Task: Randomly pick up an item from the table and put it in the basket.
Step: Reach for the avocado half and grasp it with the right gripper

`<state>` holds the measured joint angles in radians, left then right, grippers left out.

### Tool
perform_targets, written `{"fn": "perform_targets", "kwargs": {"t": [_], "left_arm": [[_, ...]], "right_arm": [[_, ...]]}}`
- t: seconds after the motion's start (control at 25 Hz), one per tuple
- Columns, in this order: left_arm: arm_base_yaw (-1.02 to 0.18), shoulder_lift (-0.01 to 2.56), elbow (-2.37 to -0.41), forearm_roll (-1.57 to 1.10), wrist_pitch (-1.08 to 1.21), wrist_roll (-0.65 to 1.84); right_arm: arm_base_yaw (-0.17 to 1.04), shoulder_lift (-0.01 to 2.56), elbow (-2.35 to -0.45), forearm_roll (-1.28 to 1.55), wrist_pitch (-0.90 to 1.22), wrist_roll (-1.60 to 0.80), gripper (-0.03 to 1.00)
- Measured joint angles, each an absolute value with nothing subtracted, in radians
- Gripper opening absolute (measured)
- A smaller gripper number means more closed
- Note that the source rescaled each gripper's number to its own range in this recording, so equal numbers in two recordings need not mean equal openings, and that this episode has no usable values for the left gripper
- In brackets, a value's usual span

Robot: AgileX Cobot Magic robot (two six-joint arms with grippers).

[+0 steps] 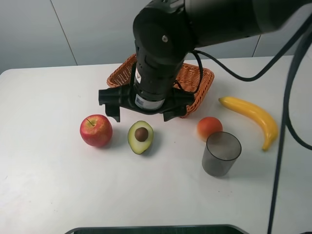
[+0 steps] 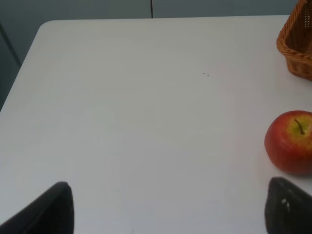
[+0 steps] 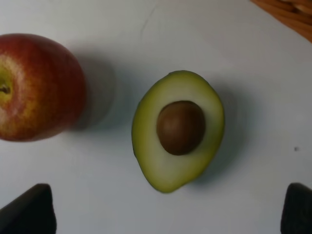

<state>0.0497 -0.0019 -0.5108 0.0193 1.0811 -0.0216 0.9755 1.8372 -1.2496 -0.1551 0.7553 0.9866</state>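
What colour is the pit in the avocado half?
Brown; the pit of the avocado shows best in the right wrist view.

A red apple is sitting just beside one finger of the right claw. An orange-red fruit is resting near the claw's other side, with a grey cup standing just beside that fruit. A yellow banana is lying farther out.

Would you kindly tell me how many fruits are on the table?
4: red apple leftmost, halved avocado beside it, orange-red fruit further right, banana far right. The arm hides some of the basket.
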Motion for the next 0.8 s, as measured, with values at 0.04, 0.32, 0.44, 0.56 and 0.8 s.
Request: {"fn": "perform_targets", "kwargs": {"t": [0.04, 0.32, 0.44, 0.56, 0.8], "left_arm": [[0.05, -0.002, -0.511, 0.019, 1.081, -0.022], [0.05, -0.002, -0.511, 0.019, 1.081, -0.019], [0.05, -0.002, -0.511, 0.019, 1.081, -0.019], [0.05, -0.002, -0.511, 0.019, 1.081, -0.018], [0.05, -0.002, -0.511, 0.019, 1.081, -0.017]], "right_arm": [[0.984, 1.855, -1.265, -0.172, 0.761, 1.016, 1.0], [1.018, 1.995, -1.39, -0.281, 0.83, 1.166, 1.0], [1.032, 2.048, -1.433, -0.299, 0.85, 1.187, 1.0], [1.045, 2.083, -1.456, -0.3, 0.853, 1.211, 1.0], [1.045, 2.114, -1.46, -0.343, 0.864, 1.298, 1.0]]}}
